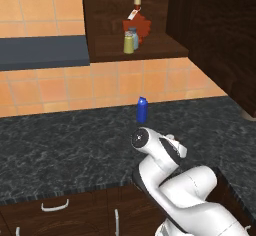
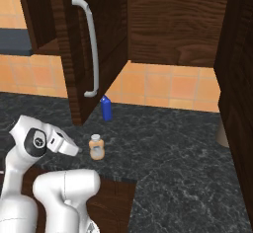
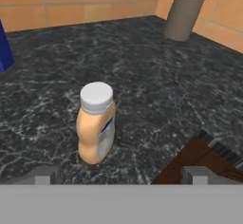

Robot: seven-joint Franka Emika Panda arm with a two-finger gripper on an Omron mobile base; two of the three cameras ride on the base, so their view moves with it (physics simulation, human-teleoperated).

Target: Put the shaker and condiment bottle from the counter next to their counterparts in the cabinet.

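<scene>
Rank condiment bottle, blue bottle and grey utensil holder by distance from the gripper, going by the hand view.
1. The condiment bottle: closest, upright on the counter, just ahead of the open gripper and a little left of centre.
2. The blue bottle: farther back, at the left edge near the tiled wall.
3. The grey utensil holder: farthest, top right, in the corner against the wall.

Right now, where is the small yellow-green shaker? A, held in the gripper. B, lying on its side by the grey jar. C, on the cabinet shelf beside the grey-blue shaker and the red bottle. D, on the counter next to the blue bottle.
C: the yellow-green shaker stands on the cabinet shelf right beside the grey-blue shaker, in front of the red bottle.
</scene>
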